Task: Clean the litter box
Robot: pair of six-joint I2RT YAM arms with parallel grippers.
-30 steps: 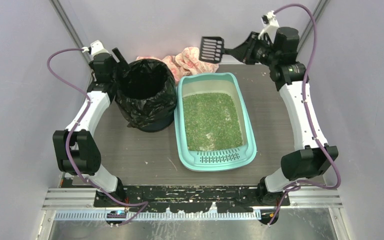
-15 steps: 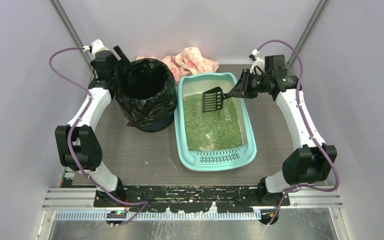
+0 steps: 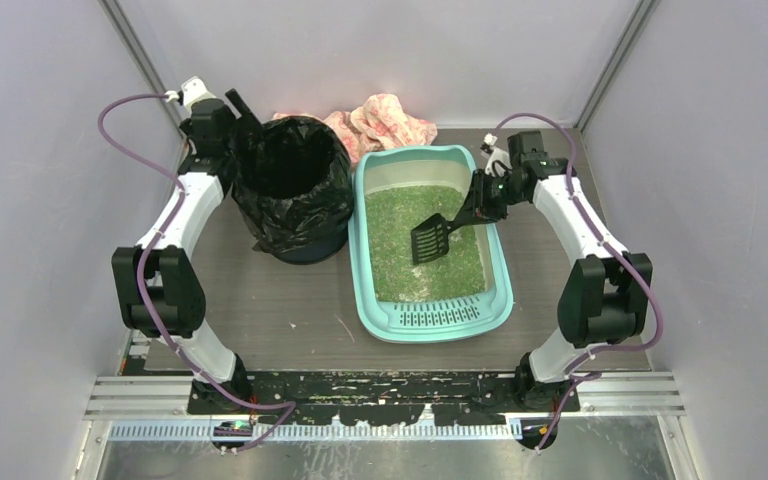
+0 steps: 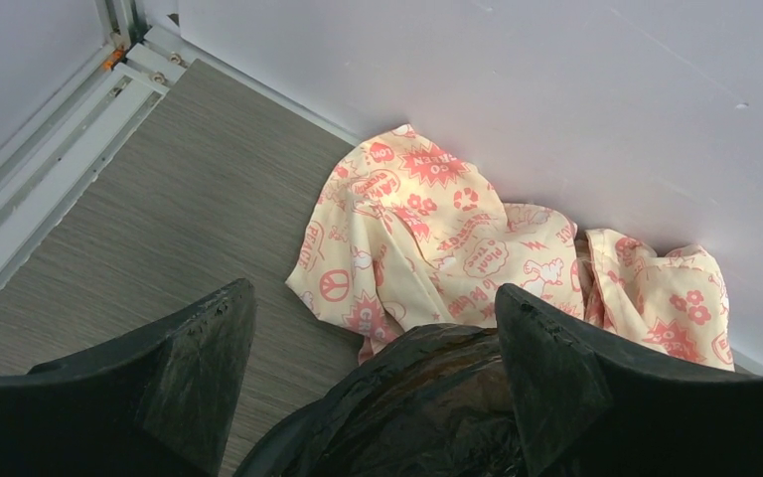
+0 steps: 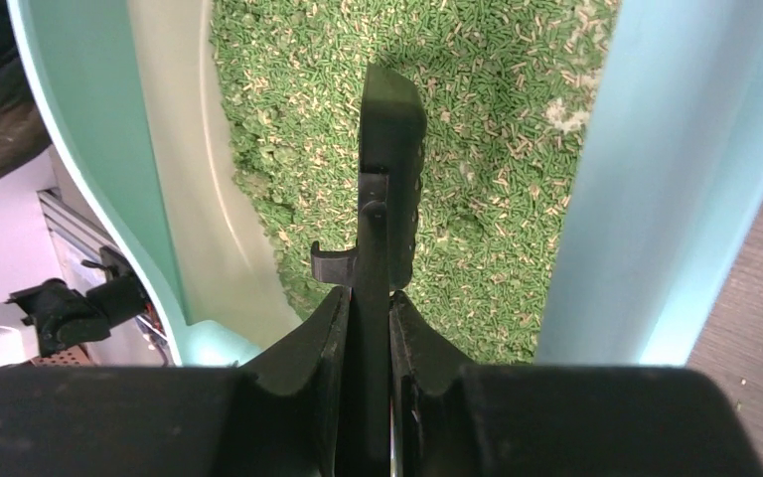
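Note:
The mint-teal litter box (image 3: 501,296) lies mid-table with green litter (image 3: 400,262) in it and its slotted lip at the near end. My right gripper (image 3: 474,204) is shut on the handle of a black slotted scoop (image 3: 428,238), whose head is down in the litter in the middle of the box. The right wrist view shows my gripper (image 5: 368,298) pinching the scoop (image 5: 392,139) edge-on over the litter (image 5: 497,149), with the box wall (image 5: 656,149) to the right. My left gripper (image 3: 238,108) is open at the far rim of the bin.
A round bin lined with a black bag (image 3: 290,190) stands left of the litter box. The bag's rim (image 4: 427,397) lies between my left fingers. A patterned cream cloth (image 3: 385,120) is bunched against the back wall and also shows in the left wrist view (image 4: 437,229).
My right arm has swung the scoop from high at the back wall down into the litter, toward the near end. The left arm has barely moved.

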